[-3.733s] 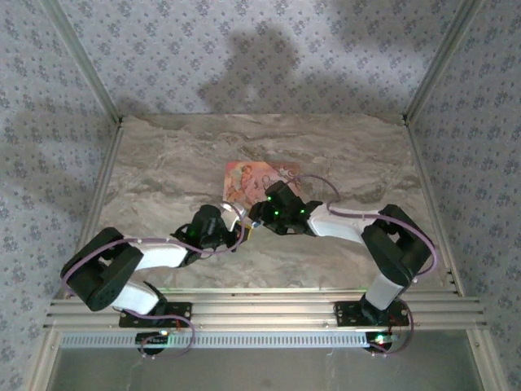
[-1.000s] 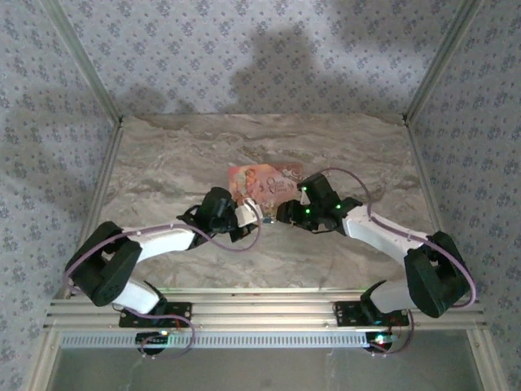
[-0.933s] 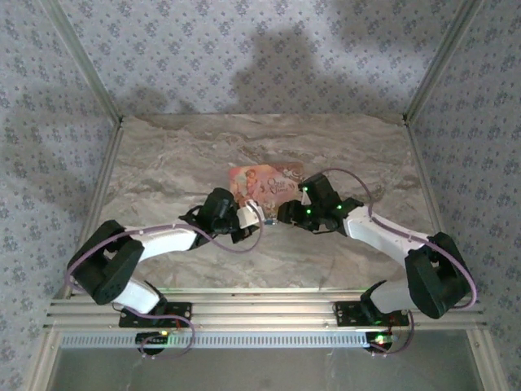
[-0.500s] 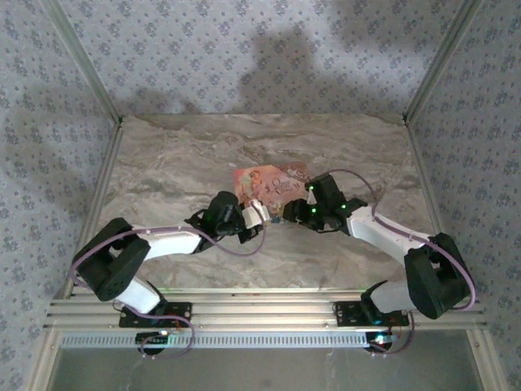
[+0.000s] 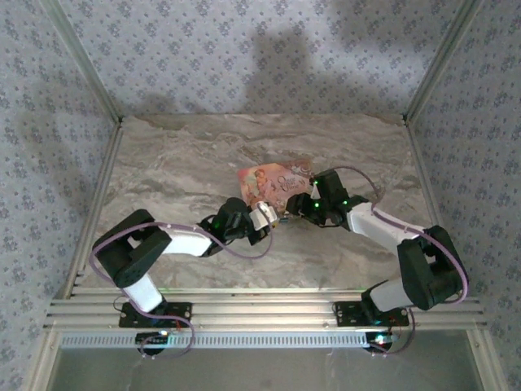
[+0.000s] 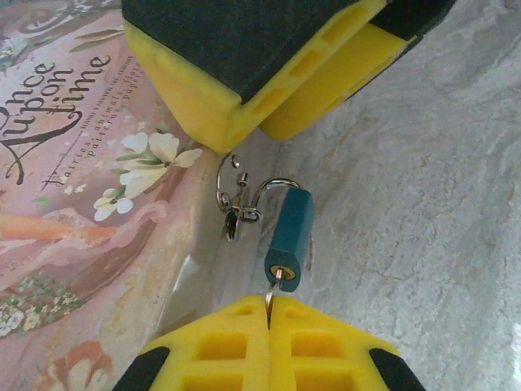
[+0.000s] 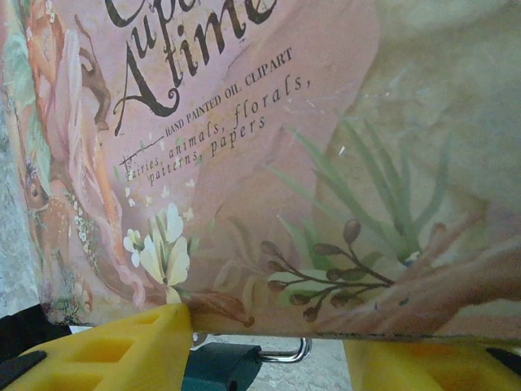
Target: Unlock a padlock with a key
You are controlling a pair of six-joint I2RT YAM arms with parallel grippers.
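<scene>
Your marble surface takes up the middle of the top view, and the flat pink box lies just right of its centre, turned askew. Both arms reach in from the lower corners and meet right under the box's lower edge.

Your right gripper sits at the box's lower right. In its wrist view its yellow fingers stand apart at the bottom corners, below the edge of the box.

Your left gripper faces it from the left. Its fingers are pressed together at the bottom of the left wrist view.

The padlock, small and dark blue, lies between the two grippers just beside the box. In the right wrist view it sits at the bottom, against the left finger, with a gap before the right one.

A wire key ring hangs on its shackle.

The key, a thin gold sliver, is pinched by your left fingers, its tip in the padlock's keyhole.
</scene>
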